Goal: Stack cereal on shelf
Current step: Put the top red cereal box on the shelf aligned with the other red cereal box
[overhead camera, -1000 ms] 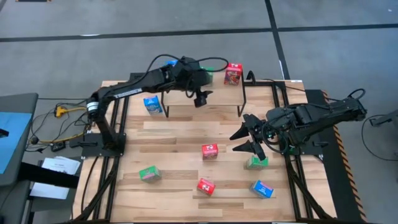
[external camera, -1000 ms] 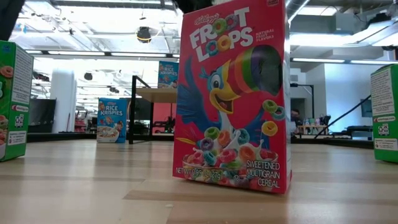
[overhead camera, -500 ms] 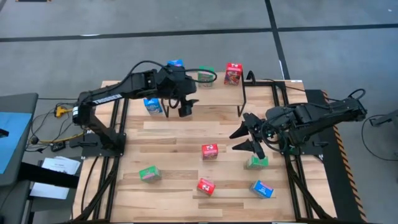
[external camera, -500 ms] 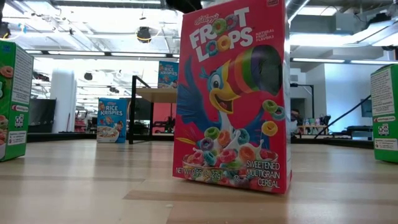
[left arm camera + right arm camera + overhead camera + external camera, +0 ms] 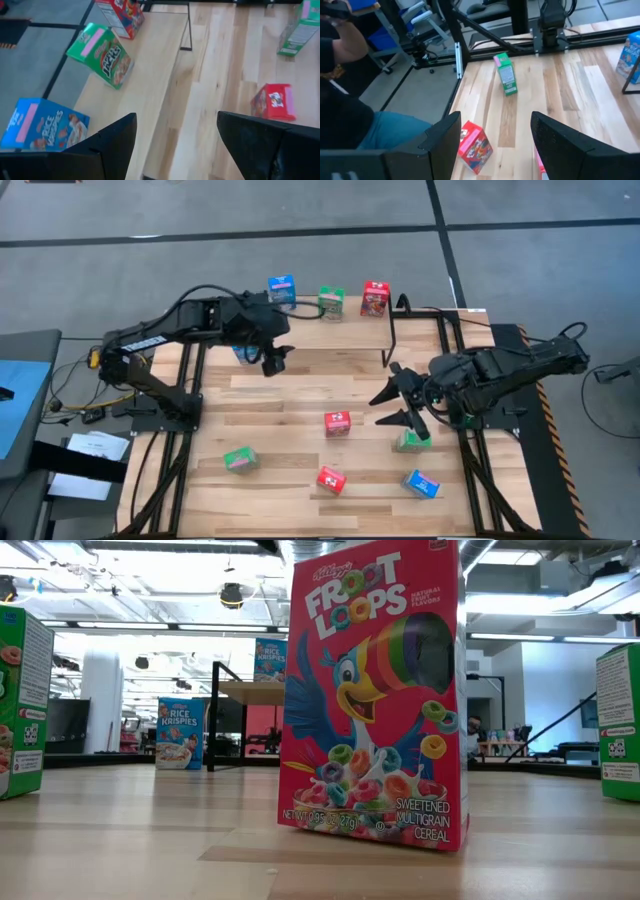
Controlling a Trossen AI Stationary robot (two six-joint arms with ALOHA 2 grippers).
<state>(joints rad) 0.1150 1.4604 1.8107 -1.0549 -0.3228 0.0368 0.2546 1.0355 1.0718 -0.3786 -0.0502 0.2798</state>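
Left tool (image 5: pixel 275 360) open, empty, hanging over the shelf's (image 5: pixel 340 330) left end; its arm hides most of a blue Rice Krispies box (image 5: pixel 240 352) on the bench (image 5: pixel 280 420). Shelf carries three boxes: blue Rice Krispies (image 5: pixel 282 289), green Apple Jacks (image 5: pixel 331 303), red Froot Loops (image 5: pixel 375 298). Right tool (image 5: pixel 398 400) open, empty, above a green box (image 5: pixel 412 441), partly covered. Low view: a red Froot Loops box (image 5: pixel 372 695) blocks much of the bench.

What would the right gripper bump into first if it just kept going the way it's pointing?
Probably nothing soon. The open right gripper points across bare tabletop. The green box stands just off that line; the red box lies well aside. Depth is hard to judge.
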